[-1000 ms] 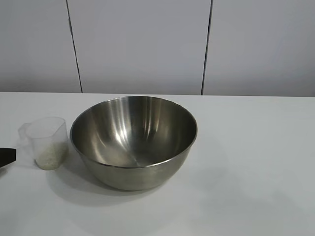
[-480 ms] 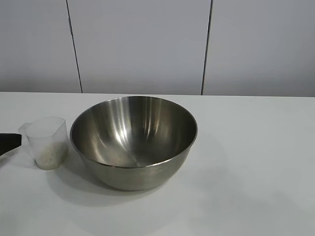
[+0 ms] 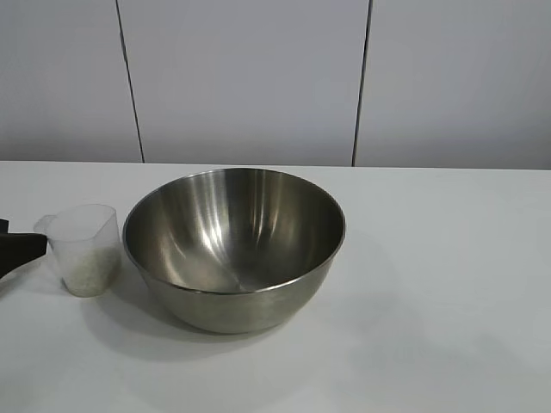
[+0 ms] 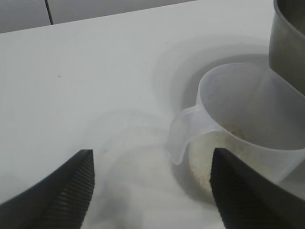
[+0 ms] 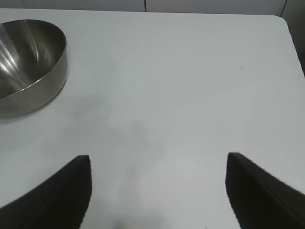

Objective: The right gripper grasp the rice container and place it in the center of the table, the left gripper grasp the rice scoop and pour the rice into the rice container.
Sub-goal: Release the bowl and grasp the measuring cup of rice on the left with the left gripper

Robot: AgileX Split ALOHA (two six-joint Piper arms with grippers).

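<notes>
The left gripper [image 3: 19, 248] now reaches farther in from the left edge of the scene, its dark fingertip [image 3: 34, 243] just beside the tab handle of the rice scoop [image 3: 84, 249], jaws spread.

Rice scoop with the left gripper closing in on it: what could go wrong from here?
1. The rice scoop is light and stands upright; the open left gripper has one of its fingers near the cup wall, so it might nudge or tip it and spill the rice.
2. The scoop stands close beside the rice container; a push could knock it against the bowl.
3. The small handle might slip in a grasp.
</notes>
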